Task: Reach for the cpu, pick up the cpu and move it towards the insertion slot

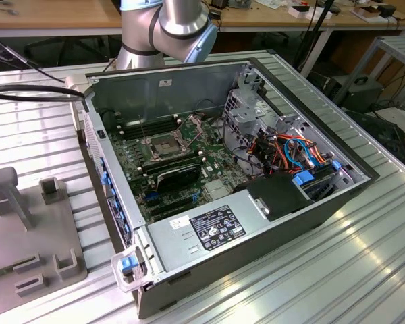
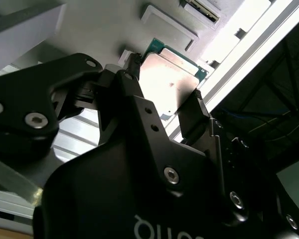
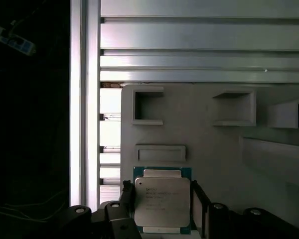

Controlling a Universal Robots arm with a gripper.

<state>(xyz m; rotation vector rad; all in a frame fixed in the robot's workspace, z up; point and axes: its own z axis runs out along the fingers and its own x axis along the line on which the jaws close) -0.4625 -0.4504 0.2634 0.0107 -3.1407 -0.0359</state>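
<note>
At the exterior view's left, a grey holder block (image 1: 27, 236) lies on the ribbed metal worktop (image 1: 337, 270). Toward the middle stands an open computer case (image 1: 189, 233) with its board exposed. The insertion slot (image 1: 162, 145) sits on that board, on the side of the case toward the exterior view's left. It has a square silver frame and a dark centre. The arm (image 1: 169, 27) rises behind the case.

In the first wrist view the gripper (image 3: 162, 195) is at the cpu (image 3: 162, 206), with one black jaw against each of two opposite edges, so the jaws are closed on it. The cpu is a square green board that carries a flat silver-grey metal lid with a stepped rim and faint print. It faces a recessed pale grey plate (image 3: 214, 149). Whether it rests on that plate or is raised off it cannot be told.

In the second wrist view the gripper (image 2: 165, 78) again has the cpu (image 2: 172, 69) between its jaws, and the lid catches the light.
</note>
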